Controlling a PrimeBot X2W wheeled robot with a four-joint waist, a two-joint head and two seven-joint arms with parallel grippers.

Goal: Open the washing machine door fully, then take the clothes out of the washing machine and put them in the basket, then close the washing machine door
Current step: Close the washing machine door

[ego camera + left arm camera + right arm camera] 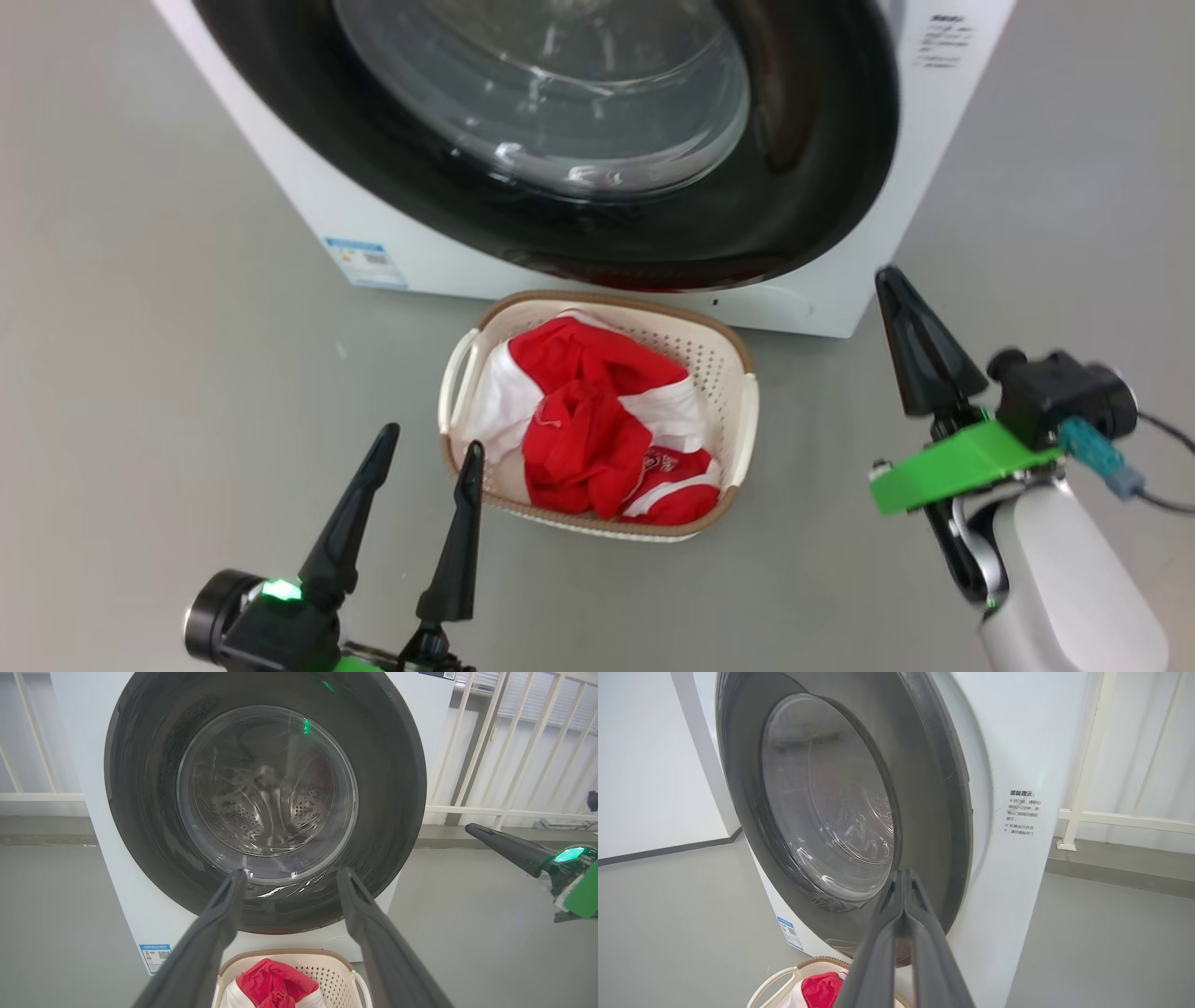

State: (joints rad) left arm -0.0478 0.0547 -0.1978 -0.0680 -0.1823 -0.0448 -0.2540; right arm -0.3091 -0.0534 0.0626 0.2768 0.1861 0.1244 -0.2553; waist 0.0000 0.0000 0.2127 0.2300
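Standing at the top of the head view: the washing machine, white and boxy, with a small blue label low on its front towards the left. The washing machine door, round, with a wide glossy black rim and a clear bulging glass centre, lies flat against the machine's front; a perforated steel drum shows through the glass in the left wrist view. The basket, cream perforated plastic with a brown rim and side handles, sits on the grey floor at the centre of the frame, just below the door's lower edge. The clothes, red with white panels, are heaped inside the basket, one printed piece at its lower right corner. The left gripper, at lower left, has its fingers spread apart and empty, the tips beside the basket's left handle and pointing up the frame. The right gripper, at the right of the frame, has its fingers pressed together on nothing, the tip near the machine's lower right corner and apart from it. A white railing runs behind the machine, at the right of the left wrist view.
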